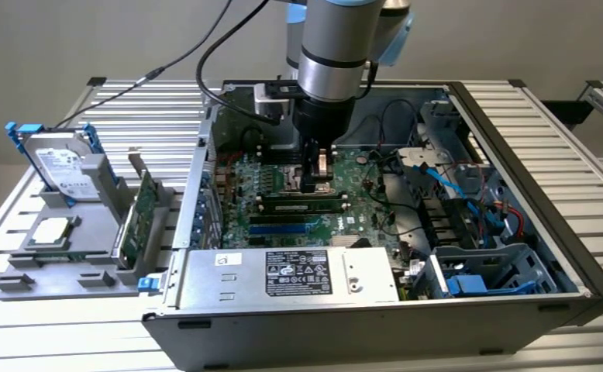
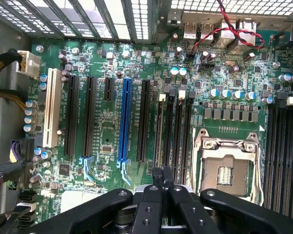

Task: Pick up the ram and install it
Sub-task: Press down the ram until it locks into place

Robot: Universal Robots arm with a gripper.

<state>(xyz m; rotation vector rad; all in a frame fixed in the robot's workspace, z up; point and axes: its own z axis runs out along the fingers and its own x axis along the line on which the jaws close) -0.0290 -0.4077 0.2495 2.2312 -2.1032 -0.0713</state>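
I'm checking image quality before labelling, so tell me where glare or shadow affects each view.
Exterior view: even light, with the inside of the computer case darker than the pale slatted table around it. Wrist view: bright glare through the vent grille washes out the slots there, the motherboard is well lit, and the gripper reads as a dark mass.
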